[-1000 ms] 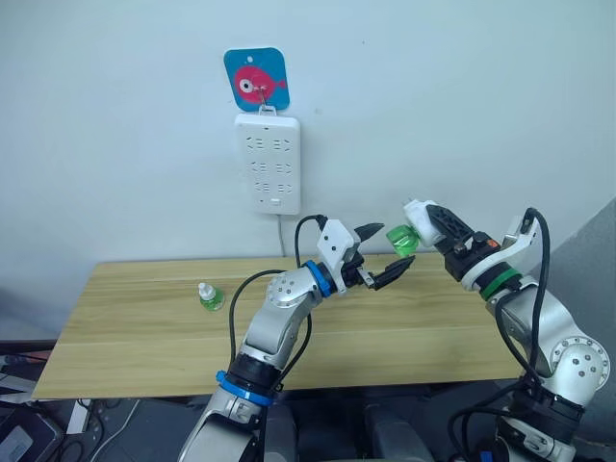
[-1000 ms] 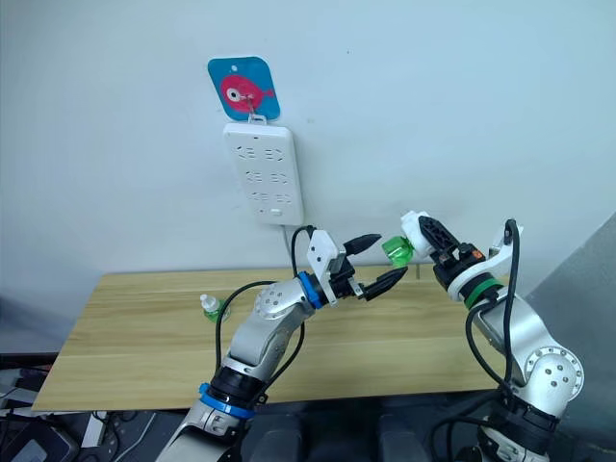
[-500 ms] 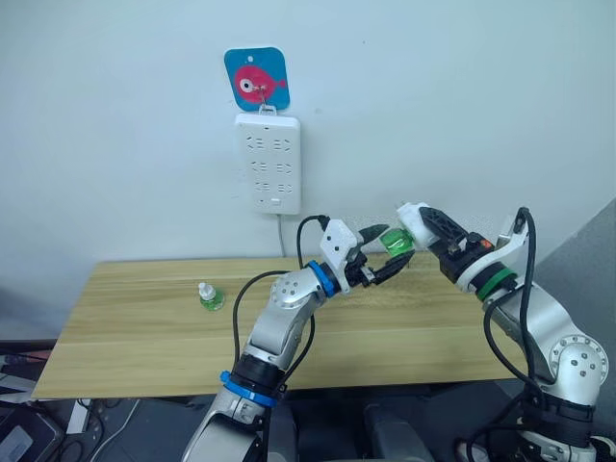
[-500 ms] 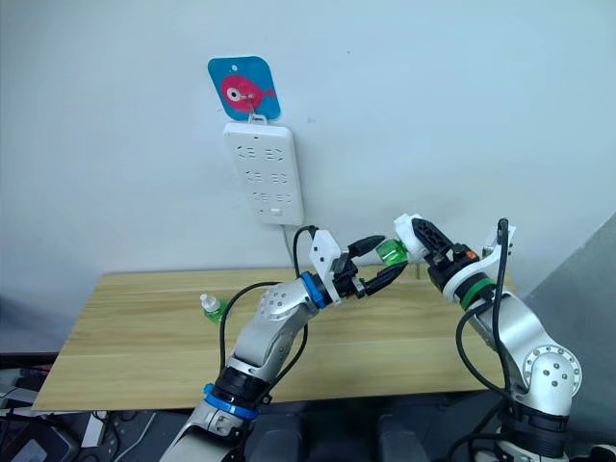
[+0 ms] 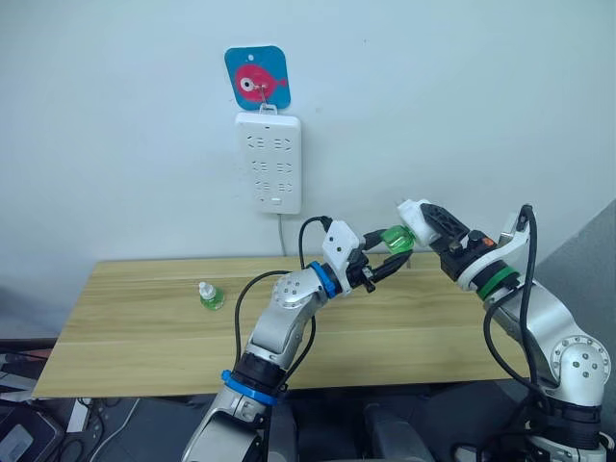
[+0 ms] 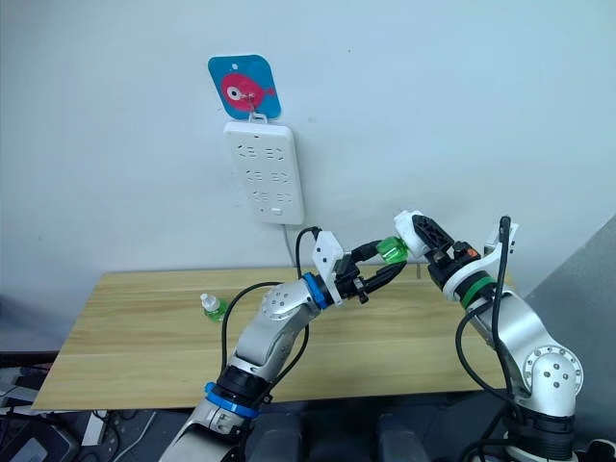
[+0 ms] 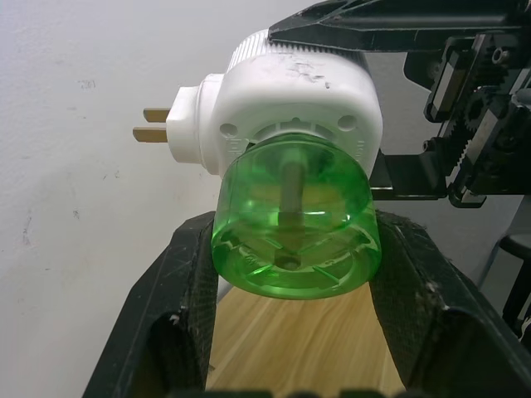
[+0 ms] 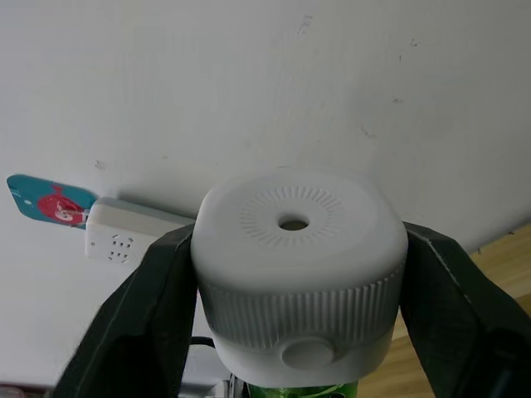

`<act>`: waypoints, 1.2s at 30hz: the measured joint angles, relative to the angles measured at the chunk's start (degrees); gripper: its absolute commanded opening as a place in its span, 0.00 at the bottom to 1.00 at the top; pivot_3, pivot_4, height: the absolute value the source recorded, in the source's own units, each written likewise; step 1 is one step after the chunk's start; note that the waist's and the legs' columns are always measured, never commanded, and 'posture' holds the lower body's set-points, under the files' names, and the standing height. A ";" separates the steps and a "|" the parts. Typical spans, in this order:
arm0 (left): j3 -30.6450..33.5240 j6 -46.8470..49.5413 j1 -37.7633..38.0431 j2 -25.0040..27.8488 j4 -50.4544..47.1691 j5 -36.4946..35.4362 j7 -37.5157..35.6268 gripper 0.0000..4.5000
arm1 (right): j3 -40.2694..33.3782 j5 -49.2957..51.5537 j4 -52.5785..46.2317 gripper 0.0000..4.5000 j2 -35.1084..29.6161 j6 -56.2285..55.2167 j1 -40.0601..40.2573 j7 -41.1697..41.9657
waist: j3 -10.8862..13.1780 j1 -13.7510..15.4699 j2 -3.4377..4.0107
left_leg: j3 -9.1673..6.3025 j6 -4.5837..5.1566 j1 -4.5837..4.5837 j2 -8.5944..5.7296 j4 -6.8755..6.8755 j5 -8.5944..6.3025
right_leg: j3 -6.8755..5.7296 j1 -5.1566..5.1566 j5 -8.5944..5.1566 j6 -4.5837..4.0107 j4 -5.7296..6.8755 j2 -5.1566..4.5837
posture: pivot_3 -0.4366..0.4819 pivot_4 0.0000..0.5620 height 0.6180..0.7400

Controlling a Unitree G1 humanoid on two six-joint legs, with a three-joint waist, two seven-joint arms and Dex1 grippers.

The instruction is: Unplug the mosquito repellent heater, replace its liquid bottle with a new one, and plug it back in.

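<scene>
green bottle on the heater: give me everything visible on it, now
The green bottle is clear green plastic, rounded, with a dark wick rod running up its middle and moulded ribs on its base. Its neck end sits in the underside of the white heater, which the right gripper clamps from both sides; the heater's two metal prongs stick out free. The left gripper has one black finger against each side of the bottle. All of it is held in the air above the wooden table.
</scene>
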 measured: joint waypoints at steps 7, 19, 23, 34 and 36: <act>-0.17 -1.50 -3.59 8.81 0.09 -0.65 -11.69 0.50 | 1.10 7.91 3.65 1.00 -16.16 8.54 0.91 5.32 | 0.09 0.08 0.01 | 0.02 0.00 0.00 -0.01 0.02 0.00 | 0.00 0.05 -0.01 -0.02 -0.10 -0.01 | 0.68 0.29 1.00; -1.74 -12.52 -8.35 14.20 9.36 -0.69 -29.37 0.50 | 2.49 9.51 18.29 1.00 -26.85 29.48 -5.16 22.82 | 0.40 0.36 -0.04 | -0.01 0.02 -0.08 0.01 -0.03 -0.01 | -0.05 0.15 0.00 -0.02 -0.47 -0.01 | 0.70 0.31 1.00; -1.73 -13.73 -8.94 13.29 10.45 -0.57 -29.31 0.50 | 3.85 9.51 20.78 1.00 -28.72 33.10 -6.42 26.11 | 0.41 0.58 -0.05 | -0.01 0.05 -0.11 0.02 -0.04 -0.03 | -0.05 0.17 0.00 -0.02 -0.57 -0.01 | 0.70 0.31 1.00; -1.75 -13.76 -7.58 12.61 9.93 -0.53 -28.16 0.50 | 5.76 9.51 22.40 0.96 -30.11 34.29 -7.58 27.50 | 0.42 0.63 -0.06 | -0.02 0.07 -0.08 0.02 -0.01 -0.04 | -0.05 0.21 0.01 -0.01 -0.58 -0.01 | 0.71 0.31 1.00; -1.74 -13.75 -7.43 12.63 9.75 -0.56 -28.12 0.50 | 5.77 9.50 22.50 0.86 -30.47 34.27 -7.58 27.42 | 0.43 0.64 -0.06 | -0.02 0.07 -0.08 0.02 -0.01 -0.04 | -0.06 0.22 0.01 -0.01 -0.59 -0.01 | 0.71 0.32 1.00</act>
